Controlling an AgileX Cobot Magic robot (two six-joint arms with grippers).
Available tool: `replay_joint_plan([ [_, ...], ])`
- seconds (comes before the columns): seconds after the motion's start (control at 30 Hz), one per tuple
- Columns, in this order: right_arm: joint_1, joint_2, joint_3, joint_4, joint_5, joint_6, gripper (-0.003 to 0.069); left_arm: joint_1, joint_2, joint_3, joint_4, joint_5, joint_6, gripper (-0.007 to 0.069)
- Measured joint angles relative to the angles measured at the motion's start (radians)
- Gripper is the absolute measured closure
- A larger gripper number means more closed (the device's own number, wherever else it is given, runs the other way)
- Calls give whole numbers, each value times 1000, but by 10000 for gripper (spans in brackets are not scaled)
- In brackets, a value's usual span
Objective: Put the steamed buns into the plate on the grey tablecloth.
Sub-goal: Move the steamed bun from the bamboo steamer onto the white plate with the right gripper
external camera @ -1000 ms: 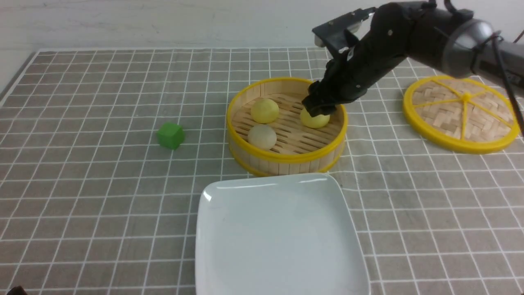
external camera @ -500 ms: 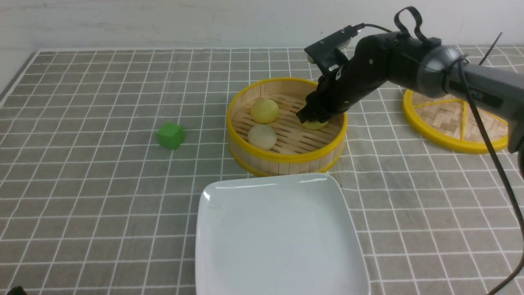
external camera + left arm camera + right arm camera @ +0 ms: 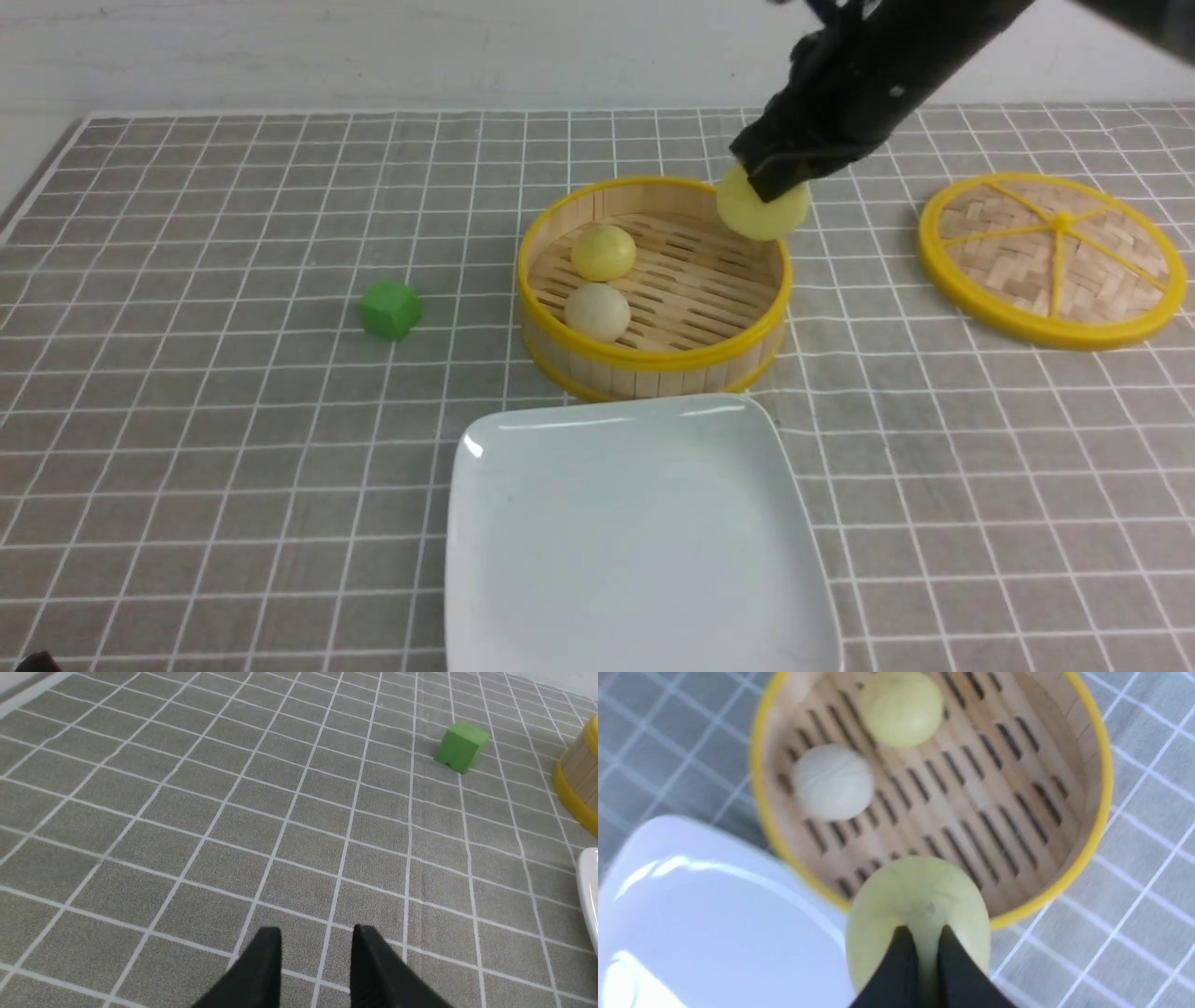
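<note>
At the upper right of the front view, the right gripper [image 3: 773, 179] is clamped on a pale yellow bun [image 3: 752, 213], while the left gripper [image 3: 316, 933] has its fingers apart and the white plate [image 3: 639, 541] lies bottom centre.

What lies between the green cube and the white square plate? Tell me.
In the front view, only bare gridded stretches of the grey tablecloth lie between the green cube and the white square plate.
</note>
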Motion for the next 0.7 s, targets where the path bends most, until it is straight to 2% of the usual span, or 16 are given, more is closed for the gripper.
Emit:
replay_joint_plan([
  [0.13,7,-111,61,82,67,0,642,0,0,0,0,0,0,384],
  [0.37,96,-195,389,107,58,0,641,0,0,0,0,0,-1,384],
  [0.53,234,-154,657,97,-266,0,610,0,0,0,0,0,-1,384],
  [0.57,238,-151,657,97,-266,0,610,0,0,0,0,0,-1,384],
  [0.63,271,-125,693,86,-345,0,571,0,0,0,0,0,-1,384],
  [0.7,296,-100,706,74,-392,0,492,0,0,0,0,0,-1,384],
])
